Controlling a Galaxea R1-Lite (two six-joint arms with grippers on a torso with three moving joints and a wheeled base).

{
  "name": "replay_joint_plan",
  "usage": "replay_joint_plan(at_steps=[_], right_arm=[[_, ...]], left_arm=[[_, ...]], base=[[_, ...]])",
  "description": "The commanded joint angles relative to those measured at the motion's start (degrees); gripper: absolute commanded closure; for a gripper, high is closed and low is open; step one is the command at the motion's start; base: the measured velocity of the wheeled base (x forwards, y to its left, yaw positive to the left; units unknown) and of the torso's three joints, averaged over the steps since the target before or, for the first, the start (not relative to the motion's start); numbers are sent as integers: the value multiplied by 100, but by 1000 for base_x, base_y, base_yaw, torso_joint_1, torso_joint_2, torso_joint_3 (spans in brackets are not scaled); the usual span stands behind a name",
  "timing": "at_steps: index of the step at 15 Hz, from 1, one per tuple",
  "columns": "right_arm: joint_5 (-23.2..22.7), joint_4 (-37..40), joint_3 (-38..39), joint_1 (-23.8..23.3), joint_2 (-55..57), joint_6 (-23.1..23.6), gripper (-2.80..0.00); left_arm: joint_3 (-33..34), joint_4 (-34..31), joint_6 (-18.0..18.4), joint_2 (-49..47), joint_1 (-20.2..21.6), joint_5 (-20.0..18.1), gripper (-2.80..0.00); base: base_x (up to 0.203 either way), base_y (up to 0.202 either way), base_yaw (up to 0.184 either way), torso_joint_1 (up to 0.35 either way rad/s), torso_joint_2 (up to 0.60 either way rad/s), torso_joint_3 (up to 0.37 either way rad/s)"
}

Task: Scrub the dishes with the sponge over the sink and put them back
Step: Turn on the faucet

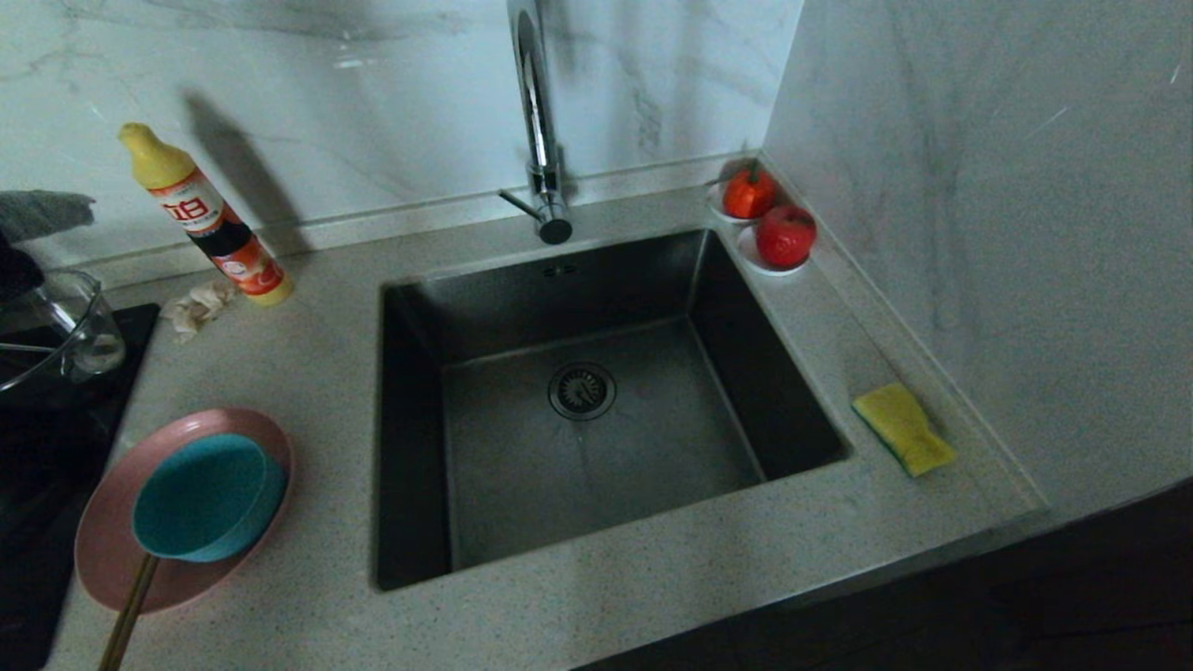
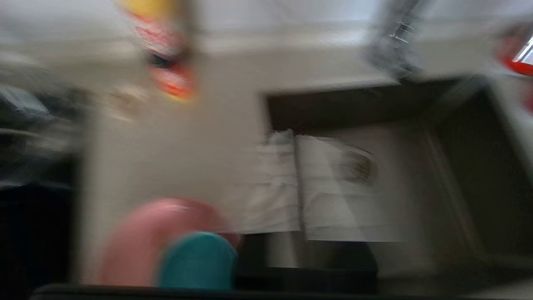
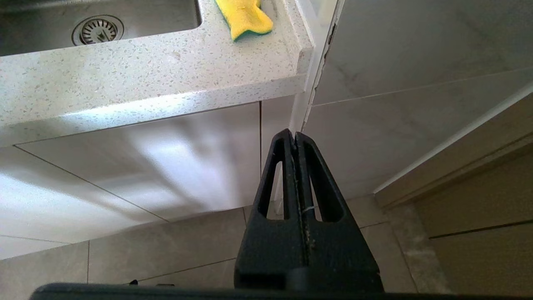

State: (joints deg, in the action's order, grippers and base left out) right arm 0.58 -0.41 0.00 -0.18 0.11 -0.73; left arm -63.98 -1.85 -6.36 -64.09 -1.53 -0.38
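The teal bowl sits inside the pink plate on the counter left of the sink. The yellow sponge lies on the counter at the sink's right edge. Only my left gripper shows in the head view. In the blurred left wrist view my left gripper hangs to the left of the sink, its pale fingers pressed together on nothing, with the plate and bowl beside it. My right gripper is parked below the counter edge, shut and empty, with the sponge above it.
A tall chrome tap rises behind the sink. A yellow-capped bottle and a beige cloth wad lie at the back left. A glass pot stands on the black hob. Two red fruits sit on saucers in the corner. A thin brown stick leans off the plate.
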Motion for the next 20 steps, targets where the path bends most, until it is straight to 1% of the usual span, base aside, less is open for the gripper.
replay_joint_plan(at_steps=[1, 3, 5, 6, 7, 9, 11, 13, 14, 16, 17, 18, 20], right_arm=[[-4, -2, 0, 1, -2, 3, 0], [3, -2, 0, 1, -2, 3, 0], [3, -2, 0, 1, -2, 3, 0], [0, -2, 0, -2, -2, 3, 0], [3, -2, 0, 1, -2, 3, 0], [3, -2, 0, 1, -2, -5, 0], [1, -2, 0, 1, -2, 3, 0], [3, -2, 0, 1, -2, 3, 0], [3, -2, 0, 1, -2, 3, 0], [-3, -2, 0, -8, -2, 1, 0], [3, -2, 0, 1, -2, 1, 0], [3, -2, 0, 1, -2, -4, 0], [3, -2, 0, 1, -2, 3, 0]], left_arm=[[-21, -36, -224, -572, -151, -390, 0], [-157, -38, -409, -1126, -306, -657, 0], [-461, -41, -831, -1551, -714, -802, 0], [-551, -43, -968, -1698, -915, -911, 0], [-606, -22, -1031, -1862, -1090, -1000, 0], [-881, -15, -1231, -2242, -1490, -1035, 0], [-1149, -47, -1357, -2637, -1692, -1020, 0], [-1485, 10, -1428, -3082, -1722, -1012, 0], [-1750, 50, -1564, -3275, -1720, -1010, 0], [-2316, 266, -2106, -3733, -1697, -935, 0], [-2568, 430, -2302, -3961, -1672, -854, 0], [-2815, 583, -2399, -4231, -1642, -771, 0], [-3326, 776, -2478, -4674, -1520, -683, 0]], base=[[0, 0, 0, 0, 0, 0], [0, 0, 0, 0, 0, 0], [0, 0, 0, 0, 0, 0], [0, 0, 0, 0, 0, 0], [0, 0, 0, 0, 0, 0], [0, 0, 0, 0, 0, 0], [0, 0, 0, 0, 0, 0], [0, 0, 0, 0, 0, 0], [0, 0, 0, 0, 0, 0], [0, 0, 0, 0, 0, 0], [0, 0, 0, 0, 0, 0], [0, 0, 0, 0, 0, 0], [0, 0, 0, 0, 0, 0]])
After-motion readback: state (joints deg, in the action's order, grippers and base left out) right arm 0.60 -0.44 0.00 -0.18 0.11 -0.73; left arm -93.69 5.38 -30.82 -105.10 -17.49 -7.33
